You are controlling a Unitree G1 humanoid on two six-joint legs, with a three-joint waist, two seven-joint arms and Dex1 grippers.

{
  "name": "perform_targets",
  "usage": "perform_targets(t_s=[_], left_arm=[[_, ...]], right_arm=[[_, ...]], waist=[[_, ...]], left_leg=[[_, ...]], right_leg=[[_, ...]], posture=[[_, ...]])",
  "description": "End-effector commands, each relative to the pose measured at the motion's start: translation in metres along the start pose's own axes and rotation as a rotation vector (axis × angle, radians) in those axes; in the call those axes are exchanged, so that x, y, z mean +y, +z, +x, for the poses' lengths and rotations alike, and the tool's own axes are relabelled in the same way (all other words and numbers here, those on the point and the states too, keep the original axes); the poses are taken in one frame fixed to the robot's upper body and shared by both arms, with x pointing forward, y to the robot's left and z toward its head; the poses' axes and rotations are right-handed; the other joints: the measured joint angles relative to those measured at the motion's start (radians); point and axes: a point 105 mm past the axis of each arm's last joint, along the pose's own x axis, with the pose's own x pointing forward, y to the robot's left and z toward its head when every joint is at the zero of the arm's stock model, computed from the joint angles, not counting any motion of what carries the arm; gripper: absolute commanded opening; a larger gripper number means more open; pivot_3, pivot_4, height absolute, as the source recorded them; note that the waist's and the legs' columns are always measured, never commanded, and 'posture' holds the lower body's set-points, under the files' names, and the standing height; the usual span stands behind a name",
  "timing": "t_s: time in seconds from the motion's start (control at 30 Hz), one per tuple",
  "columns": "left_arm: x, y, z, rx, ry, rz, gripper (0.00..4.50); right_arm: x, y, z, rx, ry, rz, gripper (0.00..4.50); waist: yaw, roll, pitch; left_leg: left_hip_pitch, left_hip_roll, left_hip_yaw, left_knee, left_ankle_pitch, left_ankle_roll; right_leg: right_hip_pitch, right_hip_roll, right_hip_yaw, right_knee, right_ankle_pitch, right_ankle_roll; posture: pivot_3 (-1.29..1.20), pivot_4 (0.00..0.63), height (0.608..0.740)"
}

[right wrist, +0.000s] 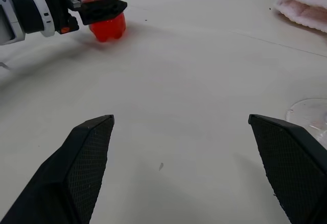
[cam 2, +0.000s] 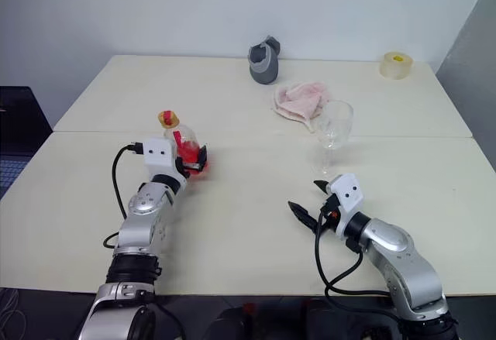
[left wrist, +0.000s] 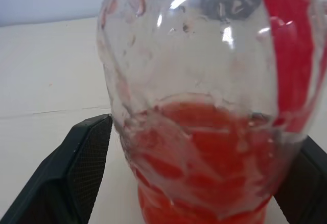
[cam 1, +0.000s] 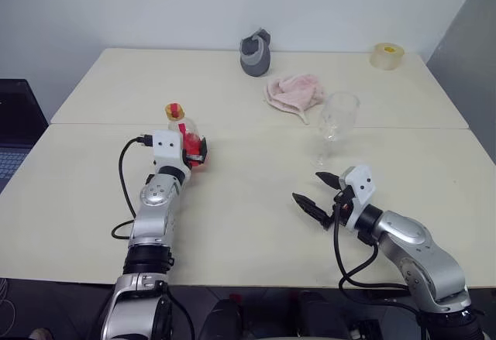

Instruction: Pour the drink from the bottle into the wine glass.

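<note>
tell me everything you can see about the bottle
The bottle is small, rounded, clear plastic, with a yellowish-orange cap and a plain red strip down its side. Red drink fills only its lower part. It stands about upright on the pale table, on the robot's left side. The left gripper brackets its lower body, black fingers on either side; whether they press it is unclear.

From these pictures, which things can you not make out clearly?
- Bottle, head views: lower body hidden behind the left gripper.
- Left wrist view: the bottle's top is cut off by the edge; whether the fingers touch it is unclear.
- Wine glass, right wrist view: foot alone, cut by the edge.
</note>
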Motion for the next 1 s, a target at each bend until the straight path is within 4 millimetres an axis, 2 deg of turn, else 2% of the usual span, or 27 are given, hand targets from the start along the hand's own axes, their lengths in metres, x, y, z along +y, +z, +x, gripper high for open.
perform_targets(t_s=[0.03, 0.17, 0.27, 0.43, 0.63, 0.77, 1.0], left_arm=[[0.002, 0.016, 0.002, -0.072, -0.002, 0.008, 3.54], [0.002, 0.015, 0.002, -0.076, -0.003, 0.010, 2.48], [0.003, 0.014, 0.001, -0.076, 0.000, 0.010, 2.13], [0.004, 0.009, -0.012, -0.050, -0.028, 0.034, 2.05], [-0.010, -0.010, -0.054, 0.040, -0.165, 0.063, 2.05], [-0.030, -0.016, -0.075, 0.080, -0.286, 0.062, 2.05], [-0.077, -0.011, -0.083, 0.077, -0.494, 0.039, 2.05]], right_arm=[[0.002, 0.015, -0.002, -0.050, -0.003, -0.043, 4.50], [0.002, 0.015, -0.002, -0.049, -0.005, -0.043, 4.50], [0.001, 0.015, -0.002, -0.049, -0.007, -0.043, 4.50], [-0.002, 0.018, 0.003, -0.034, -0.020, -0.060, 4.50], [-0.005, 0.042, 0.016, -0.055, -0.005, -0.081, 4.50], [0.007, 0.065, 0.032, -0.102, 0.083, -0.107, 4.50], [0.034, 0.096, 0.061, -0.194, 0.257, -0.093, 4.50]], waist=[[0.000, 0.000, 0.000], [0.000, 0.000, 0.000], [0.000, 0.000, 0.000], [-0.005, 0.000, 0.000], [-0.006, 0.000, 0.000], [-0.003, 0.001, -0.001], [0.006, 0.002, -0.001]], left_leg=[[0.000, 0.000, 0.000, 0.000, 0.000, 0.000], [0.000, 0.000, 0.000, 0.000, 0.000, 0.000], [0.000, 0.000, 0.000, 0.000, 0.000, 0.000], [0.000, 0.000, 0.000, 0.000, 0.000, 0.000], [0.000, 0.001, 0.000, -0.001, 0.000, 0.000], [0.001, 0.001, 0.000, 0.000, 0.000, 0.000], [0.001, -0.001, -0.001, 0.000, -0.001, 0.003]], right_leg=[[0.000, 0.000, 0.000, 0.000, 0.000, 0.000], [0.000, 0.000, 0.000, 0.000, 0.000, 0.000], [0.000, 0.000, 0.000, 0.000, 0.000, 0.000], [0.000, 0.000, 0.001, 0.000, 0.000, 0.000], [-0.001, -0.001, 0.002, 0.000, 0.000, 0.000], [0.000, -0.001, 0.002, 0.000, 0.000, 0.000], [0.001, -0.001, 0.000, 0.000, 0.000, 0.000]], posture=[[0.00, 0.150, 0.740], [0.00, 0.150, 0.740], [0.00, 0.150, 0.740], [0.00, 0.150, 0.740], [0.00, 0.150, 0.740], [0.00, 0.150, 0.740], [0.00, 0.150, 0.740]])
